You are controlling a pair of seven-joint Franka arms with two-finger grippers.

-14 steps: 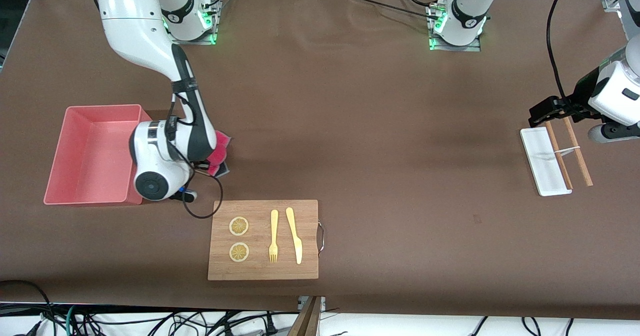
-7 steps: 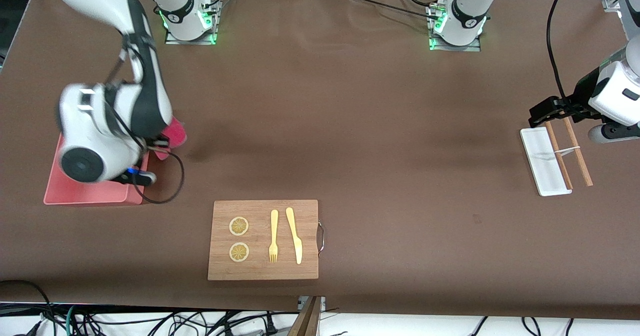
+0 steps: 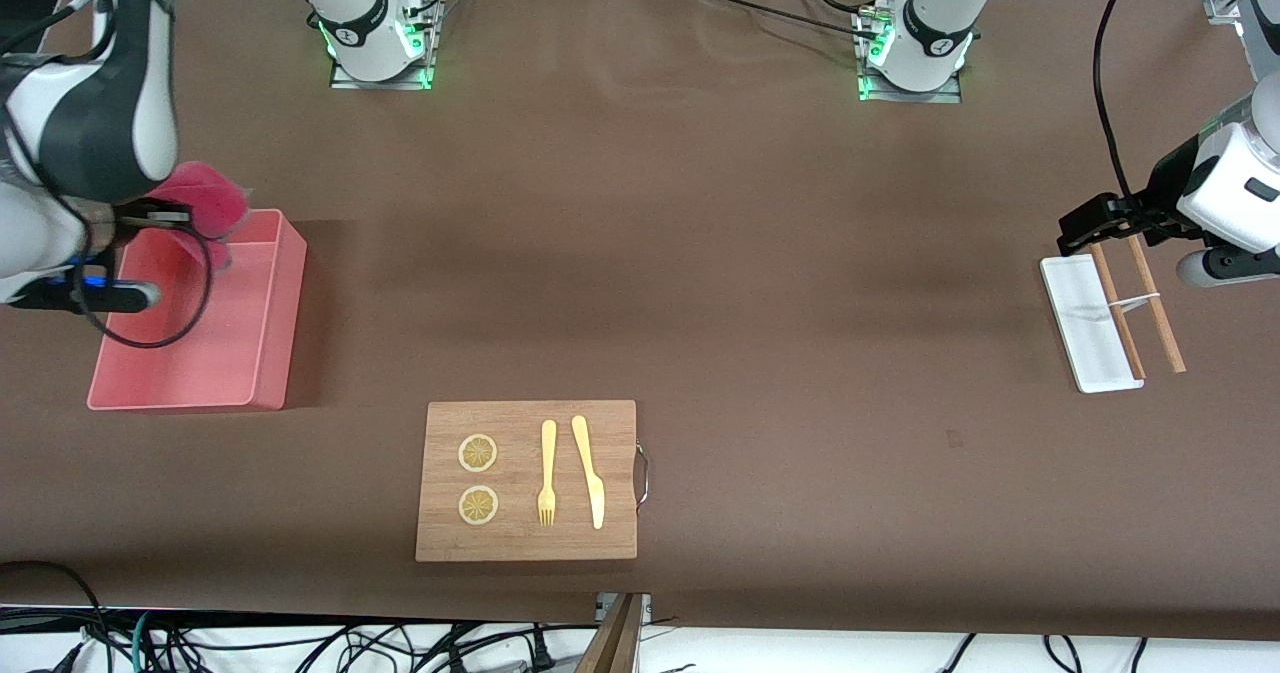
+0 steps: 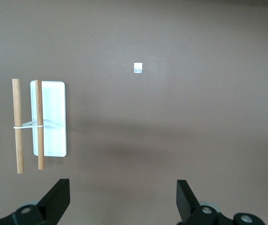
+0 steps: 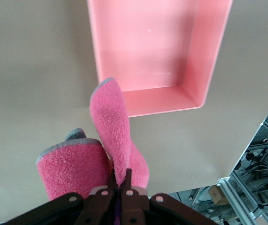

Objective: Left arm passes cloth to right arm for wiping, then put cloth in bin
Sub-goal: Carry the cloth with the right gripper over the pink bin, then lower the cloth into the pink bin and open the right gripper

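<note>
My right gripper is shut on the crimson-pink cloth and holds it in the air over the farther end of the salmon-pink bin. In the right wrist view the cloth hangs folded from the gripper, its grey edge showing, with the bin below. My left gripper is open and empty, waiting above the table at the left arm's end, near the white tray.
A wooden cutting board with two lemon slices, a fork and a knife lies near the front camera. Chopsticks run along one long side of the white tray, which also shows in the left wrist view.
My right gripper has lifted the cloth off the table beside the bin and swung it up over the bin's farther end. The left arm has not moved.
</note>
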